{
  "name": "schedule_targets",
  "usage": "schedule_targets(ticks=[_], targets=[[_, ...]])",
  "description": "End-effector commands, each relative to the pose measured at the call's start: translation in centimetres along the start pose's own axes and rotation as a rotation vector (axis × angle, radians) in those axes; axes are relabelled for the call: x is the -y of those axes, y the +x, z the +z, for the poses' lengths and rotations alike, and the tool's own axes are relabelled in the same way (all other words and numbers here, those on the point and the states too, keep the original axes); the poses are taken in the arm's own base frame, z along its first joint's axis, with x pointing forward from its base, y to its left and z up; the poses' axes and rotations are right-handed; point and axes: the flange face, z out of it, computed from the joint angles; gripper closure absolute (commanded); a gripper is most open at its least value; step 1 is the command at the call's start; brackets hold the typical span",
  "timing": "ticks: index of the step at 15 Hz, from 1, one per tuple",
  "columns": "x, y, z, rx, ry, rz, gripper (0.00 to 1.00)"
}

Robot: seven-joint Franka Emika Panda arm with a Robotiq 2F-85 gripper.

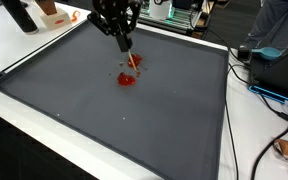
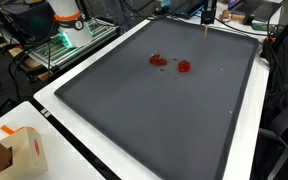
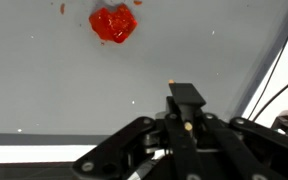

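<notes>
My gripper (image 1: 124, 40) hangs over the far part of a large dark grey mat (image 1: 104, 125). It is shut on a thin light-brown wooden stick that points down at the mat. A red blob (image 1: 127, 79) lies on the mat just in front of the tip, with small red specks beside it. In the wrist view the red blob (image 3: 114, 24) is ahead of the gripper (image 3: 187, 112), apart from the stick. In an exterior view the gripper (image 2: 206, 14) is at the far edge, beyond the red blobs (image 2: 183, 67).
The grey mat (image 2: 154, 120) has a raised black rim and lies on a white table. A cardboard box (image 2: 19, 150) stands at a near corner. Cables (image 1: 259, 95) and a blue-edged device (image 1: 279, 60) lie beside the mat. Orange and white objects (image 1: 54, 15) sit at the back.
</notes>
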Motion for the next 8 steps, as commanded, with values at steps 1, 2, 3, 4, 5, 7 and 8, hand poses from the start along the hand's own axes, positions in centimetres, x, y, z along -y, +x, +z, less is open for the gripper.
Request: schedule_targets(ticks=[1, 2, 3, 4, 5, 7, 8], targets=[[-1.1, 0.0, 3.0, -0.023, 0.124, -0.034, 0.97], [-1.3, -0.1, 3.8, -0.019, 0.160, -0.037, 0.97], [-1.6, -0.2, 4.5, -0.018, 0.194, -0.038, 0.97], [-1.8, -0.3, 5.3, -0.021, 0.221, -0.035, 0.97], [-2.0, -0.4, 5.9, -0.026, 0.241, -0.028, 0.97], [-2.5, -0.6, 7.4, -0.026, 0.277, -0.011, 0.97], [-2.7, -0.7, 7.9, -0.021, 0.295, -0.006, 0.97]])
